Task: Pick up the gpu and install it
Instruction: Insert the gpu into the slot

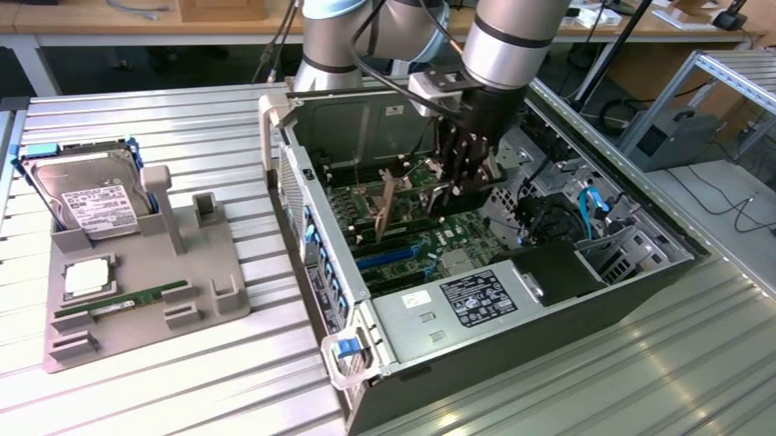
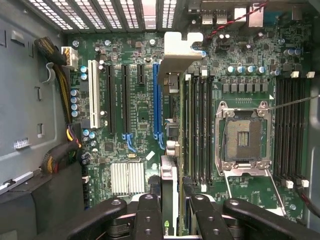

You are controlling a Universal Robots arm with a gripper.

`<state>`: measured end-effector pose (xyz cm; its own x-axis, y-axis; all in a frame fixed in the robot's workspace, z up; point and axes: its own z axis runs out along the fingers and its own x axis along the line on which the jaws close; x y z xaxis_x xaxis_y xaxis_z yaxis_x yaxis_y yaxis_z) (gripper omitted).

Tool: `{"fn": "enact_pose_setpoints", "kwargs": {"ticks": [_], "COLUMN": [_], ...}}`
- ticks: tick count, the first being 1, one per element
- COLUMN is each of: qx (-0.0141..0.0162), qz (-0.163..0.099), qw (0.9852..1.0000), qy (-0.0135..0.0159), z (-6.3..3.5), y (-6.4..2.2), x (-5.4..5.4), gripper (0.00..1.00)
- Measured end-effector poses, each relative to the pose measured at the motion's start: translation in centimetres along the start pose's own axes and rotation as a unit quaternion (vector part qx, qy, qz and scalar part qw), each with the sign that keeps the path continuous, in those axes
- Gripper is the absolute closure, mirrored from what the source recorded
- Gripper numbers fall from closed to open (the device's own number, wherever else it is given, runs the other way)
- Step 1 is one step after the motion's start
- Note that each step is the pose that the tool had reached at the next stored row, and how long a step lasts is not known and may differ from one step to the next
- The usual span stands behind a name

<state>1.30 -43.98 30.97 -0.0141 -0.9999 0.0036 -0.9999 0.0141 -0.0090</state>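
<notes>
clamped on the gpu point(image 2: 169, 200) edge-on, gripper point(image 1: 467, 186) over the motherboard point(image 2: 135, 115), card just beside the blue slot point(image 2: 157, 100). keep upright, bracket point(image 2: 176, 50) toward the rear grille, press evenly.

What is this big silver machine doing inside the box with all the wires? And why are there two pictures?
The silver machine is a robot arm. At its end sits a gripper, a kind of metal hand. One picture is taken from a camera beside the table; the other from a camera on the robot's wrist, looking down into the box. The box is an open computer case lying on its side. The gripper is holding the gpu, a thin flat card, edge-down above the green motherboard. On the table beside the case, a grey holder carries a hard drive and a green memory stick.
</notes>
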Motion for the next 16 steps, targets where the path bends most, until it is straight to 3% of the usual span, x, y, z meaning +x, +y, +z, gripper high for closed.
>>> {"fn": "enact_pose_setpoints", "kwargs": {"ticks": [16], "qx": [0.0000], "qz": [0.000], "qw": [1.0000], "qy": [0.0000], "z": [0.35], "y": [1.16], "x": [0.4], "gripper": [0.73]}}
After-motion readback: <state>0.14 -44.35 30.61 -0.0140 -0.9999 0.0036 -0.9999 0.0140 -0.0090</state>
